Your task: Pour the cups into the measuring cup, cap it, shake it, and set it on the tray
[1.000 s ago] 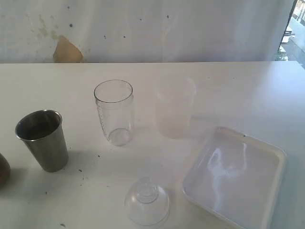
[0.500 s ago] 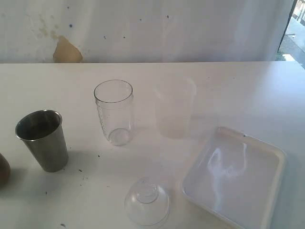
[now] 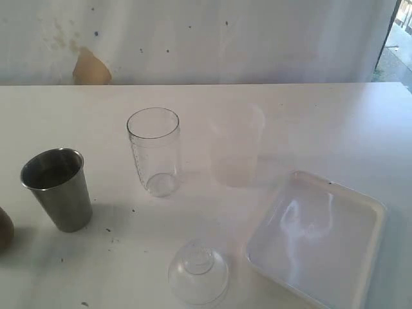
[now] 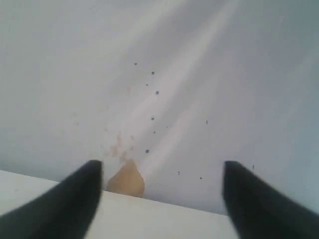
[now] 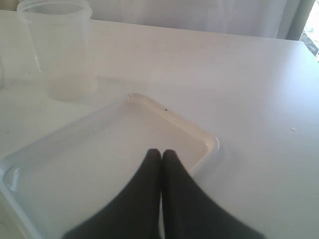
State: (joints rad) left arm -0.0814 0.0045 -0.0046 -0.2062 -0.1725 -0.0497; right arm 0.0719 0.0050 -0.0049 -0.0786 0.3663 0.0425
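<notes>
The clear measuring cup point(image 3: 154, 151) stands upright and uncapped mid-table. Left of it is the steel tumbler point(image 3: 56, 188), and the brown wooden cup point(image 3: 5, 228) shows only as a sliver at the left edge. The frosted plastic cup point(image 3: 237, 145) point(image 5: 62, 50) stands to the right of the measuring cup. The white tray point(image 3: 315, 235) point(image 5: 209, 139) lies at the front right. Neither gripper shows in the exterior view. My left gripper point(image 4: 162, 165) is open and empty, facing the wall above the table's far edge. My right gripper point(image 5: 161, 152) is shut and empty over the tray.
A clear dome lid point(image 3: 198, 271) lies on the table in front of the measuring cup, left of the tray. A tan patch point(image 3: 90, 67) point(image 4: 125, 179) marks the wall behind the table's far edge.
</notes>
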